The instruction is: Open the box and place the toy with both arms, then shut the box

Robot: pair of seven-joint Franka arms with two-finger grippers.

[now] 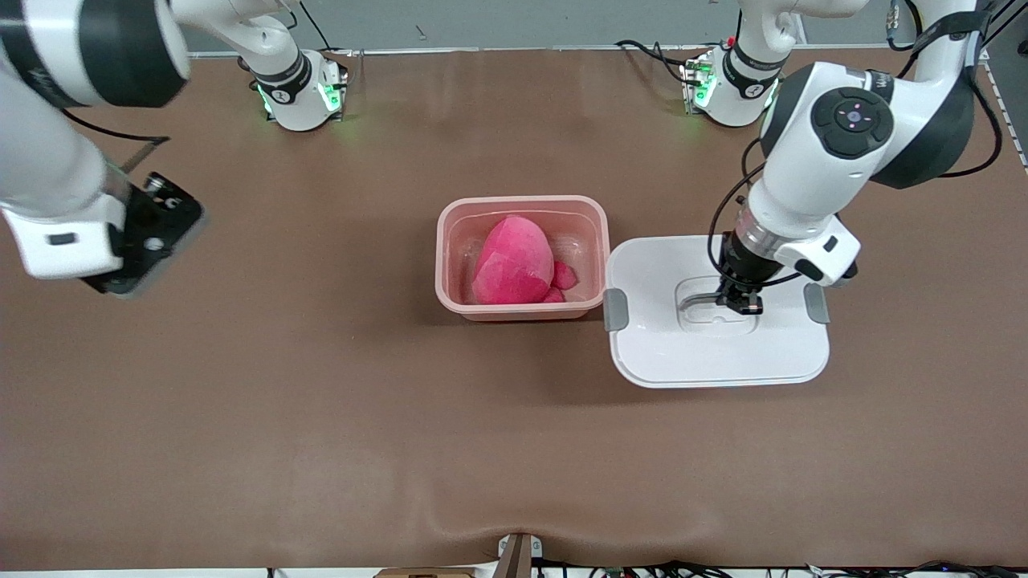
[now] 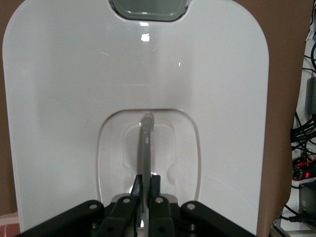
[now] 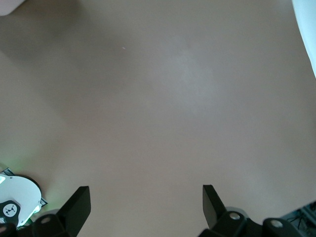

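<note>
While the left claw [image 1: 739, 303] pinches the thin grey handle [image 2: 146, 148] in the lid's [image 1: 715, 353] recessed centre, its fingers [image 2: 155, 185] are pressed tight on that strip and nothing else. The lid hangs well above the worktop [image 1: 321, 417], just beside the tub [image 1: 520, 309], toward the left arm's end, its near grey clip [image 1: 615, 309] only seeming to touch the tub's corner. That lid looks stiff, light and glossy, so it hangs as one piece without sagging, though the smooth plastic offers little to grip apart from the handle. Held by a slim central bar, it may well swing or tilt, so I'd judge a level carry matters before it goes back over the rim.

Look to the tub now: the toy [image 1: 514, 261] sits inside it, hot pink, slumped against the wall nearest the camera. It reads as soft and squashy and it bulges up toward the rim, so the lid may have to press it down a little.

Away from the tub, toward the right arm's end, the right claw [image 3: 143, 202] hangs over bare worktop with its fingers spread wide, holding nothing; that arm is moving.
</note>
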